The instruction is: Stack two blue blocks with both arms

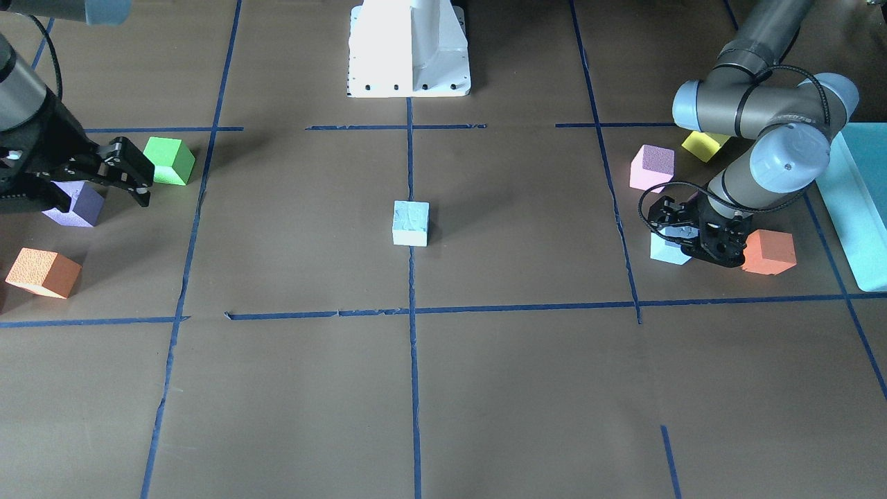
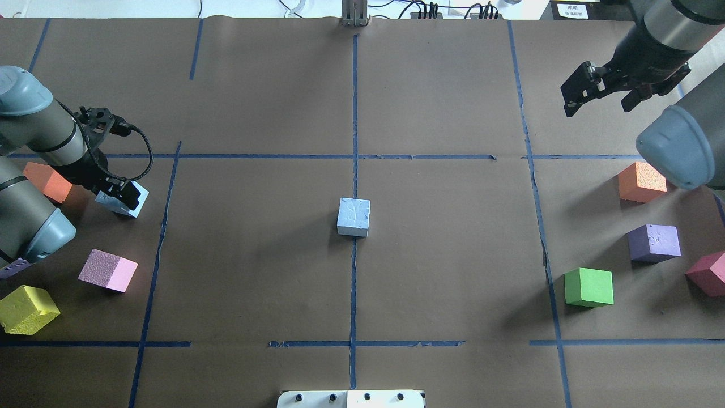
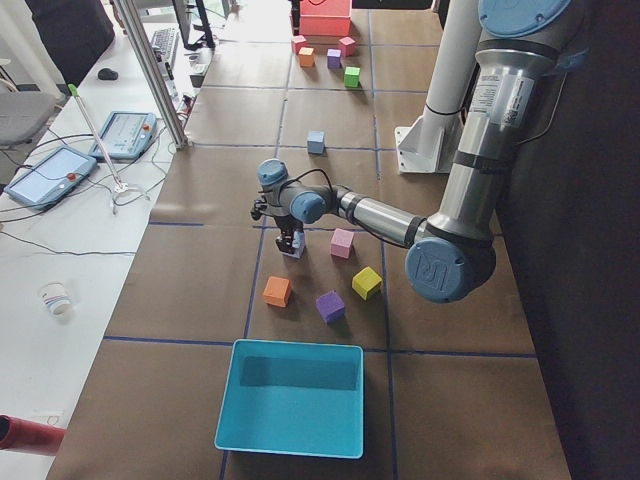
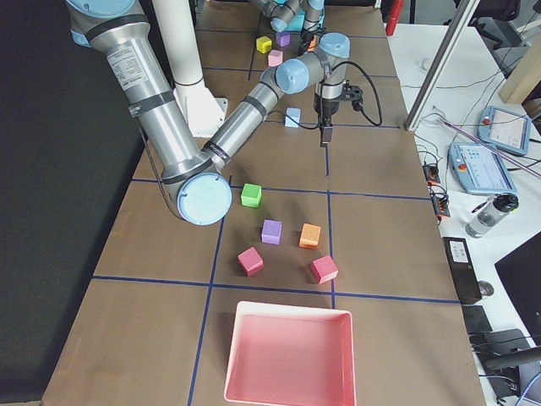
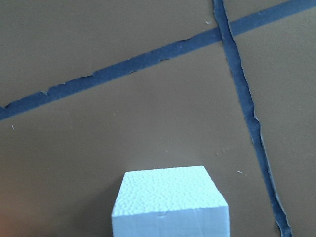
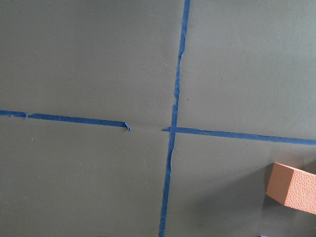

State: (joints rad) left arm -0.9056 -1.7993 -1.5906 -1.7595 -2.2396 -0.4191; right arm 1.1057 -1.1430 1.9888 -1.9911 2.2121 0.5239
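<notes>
No stack yet: my left pincer (image 2: 123, 195) is down at one blue block (image 1: 665, 251) by the left edge of the table (image 2: 255, 272), though I cannot tell whether it grips, while the other blue block (image 2: 354, 216) sits mid-table and my right pincer (image 2: 600, 99) gapes empty.

The table (image 2: 255, 255) was covered in brown paper, marked off into squares by blue tape lines (image 2: 354, 113). Light fell evenly, and shadows on the paper were soft. A white bench (image 3: 60, 260) ran along the far side, holding two control tablets (image 3: 50, 175), loose cables, a paper cup (image 3: 57, 297), a keyboard (image 3: 163, 42) and a mouse (image 3: 107, 74). A metal post (image 3: 150, 70) rose from its edge. A bottle (image 4: 489, 215) stood further along the bench.
</notes>
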